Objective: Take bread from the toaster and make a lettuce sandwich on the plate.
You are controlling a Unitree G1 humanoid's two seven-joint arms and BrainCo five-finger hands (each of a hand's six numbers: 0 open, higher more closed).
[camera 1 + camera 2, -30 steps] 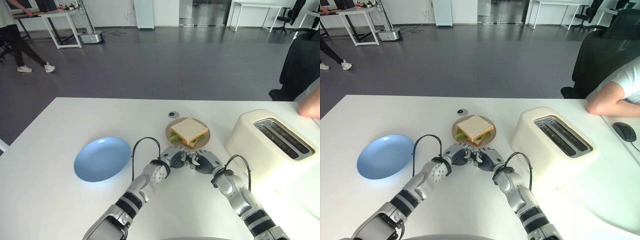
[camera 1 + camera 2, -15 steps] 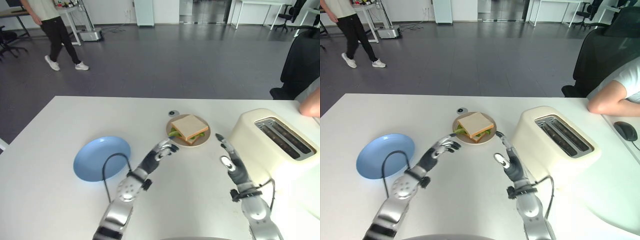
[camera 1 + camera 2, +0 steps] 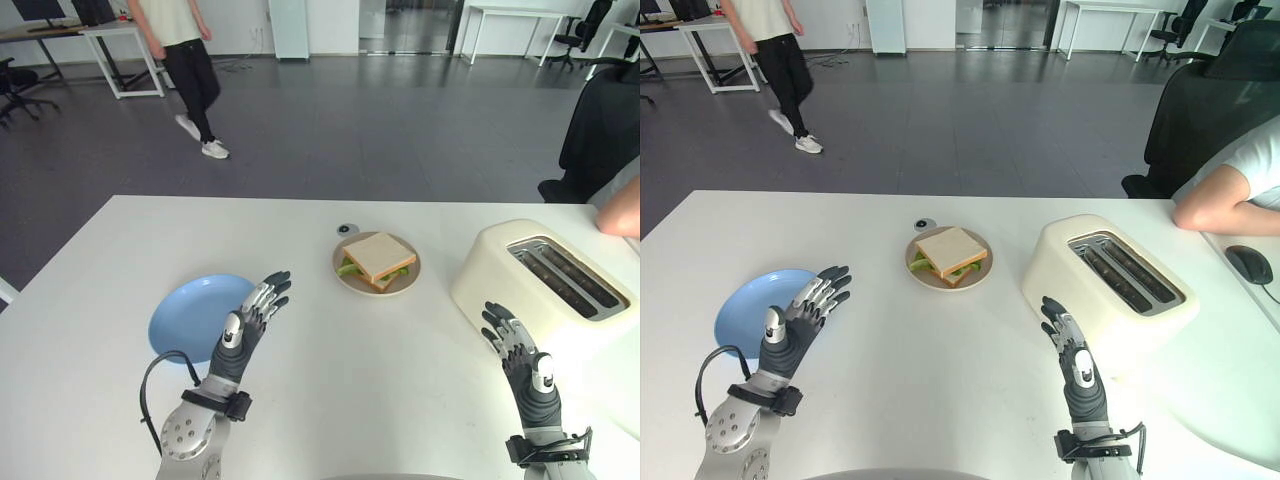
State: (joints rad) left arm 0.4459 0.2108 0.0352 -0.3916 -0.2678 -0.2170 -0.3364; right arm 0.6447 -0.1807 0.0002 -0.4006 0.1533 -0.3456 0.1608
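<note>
— Left hand lower left of frame, fingers spread, holding nothing; right hand lower right, likewise spread and empty, just beside the toaster wall.
— And the sandwich?
— Centre frame; sandwich sits on the tan plate, lettuce showing between slices; looks finished, by my judgement.
— Other containers?
— Left of centre, blue plate, bare; toaster slots dark, no bread standing out of them.
— Hazards?
— Bread lies slightly askew; a nudge to the tan plate could slide it off; right hand swinging outward could knock the toaster; left fingertips near the blue plate's rim could skid it across the counter.
</note>
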